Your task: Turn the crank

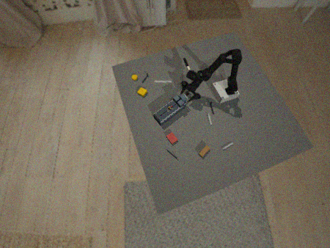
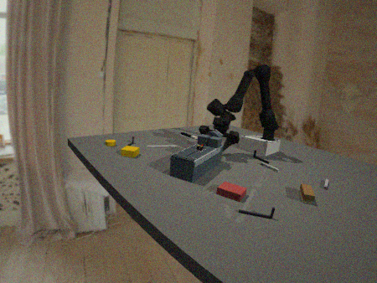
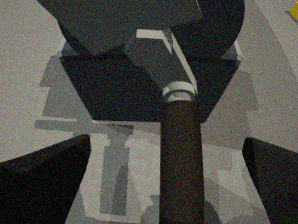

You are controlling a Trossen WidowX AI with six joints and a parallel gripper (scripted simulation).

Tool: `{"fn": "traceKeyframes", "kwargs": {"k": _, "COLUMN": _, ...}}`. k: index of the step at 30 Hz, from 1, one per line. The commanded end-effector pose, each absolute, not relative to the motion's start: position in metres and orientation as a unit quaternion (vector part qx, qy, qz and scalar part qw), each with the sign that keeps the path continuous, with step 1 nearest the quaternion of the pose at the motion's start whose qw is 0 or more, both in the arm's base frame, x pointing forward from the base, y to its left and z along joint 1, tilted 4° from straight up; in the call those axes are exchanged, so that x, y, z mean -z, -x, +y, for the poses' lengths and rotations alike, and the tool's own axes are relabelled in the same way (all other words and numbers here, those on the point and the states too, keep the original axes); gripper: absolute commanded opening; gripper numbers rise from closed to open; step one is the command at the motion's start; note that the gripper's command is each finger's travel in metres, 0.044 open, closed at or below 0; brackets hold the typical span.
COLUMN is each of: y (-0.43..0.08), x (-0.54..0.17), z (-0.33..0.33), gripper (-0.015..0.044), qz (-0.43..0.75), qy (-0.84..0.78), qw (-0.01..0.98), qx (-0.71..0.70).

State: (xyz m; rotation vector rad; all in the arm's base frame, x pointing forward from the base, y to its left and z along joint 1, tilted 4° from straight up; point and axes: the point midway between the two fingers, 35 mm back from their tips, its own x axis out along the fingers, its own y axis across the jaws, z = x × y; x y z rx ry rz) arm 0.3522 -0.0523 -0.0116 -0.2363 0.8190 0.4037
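Note:
The machine is a blue-grey box (image 1: 166,117) (image 2: 182,167) with a slide on top. A small red pointer (image 1: 170,107) (image 2: 200,147) and yellowish marks sit close together midway along its top; too small and blurred to tell whether they are exactly level. In the wrist view the crank's grey arm (image 3: 159,62) leads to a dark brown handle (image 3: 181,145), which points down the frame. My gripper (image 1: 189,93) (image 2: 219,134) (image 3: 170,145) is wide open at the crank end of the machine. Its fingers stand one on each side of the handle, with gaps between, not touching it.
A red block (image 1: 171,138) (image 2: 231,191) and an orange block (image 1: 204,151) (image 2: 307,192) lie on the near side. A yellow block (image 1: 142,91) (image 2: 130,151) and a yellow round piece (image 1: 134,77) (image 2: 111,142) lie beyond the machine. Thin rods and dark hooked pieces lie scattered around.

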Motion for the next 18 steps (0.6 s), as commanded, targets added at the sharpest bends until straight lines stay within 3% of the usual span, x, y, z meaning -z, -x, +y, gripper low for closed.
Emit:
{"fn": "traceKeyframes", "kwargs": {"k": 1, "y": -0.355, "x": -0.002, "z": -0.052, "gripper": 0.0440, "qz": 0.391, "qy": 0.116, "qw": 0.893, "qx": -0.193}}
{"fn": "traceKeyframes", "kwargs": {"k": 18, "y": -0.363, "x": -0.080, "z": -0.049, "gripper": 0.0440, "qz": 0.390, "qy": 0.116, "qw": 0.892, "qx": -0.194}}
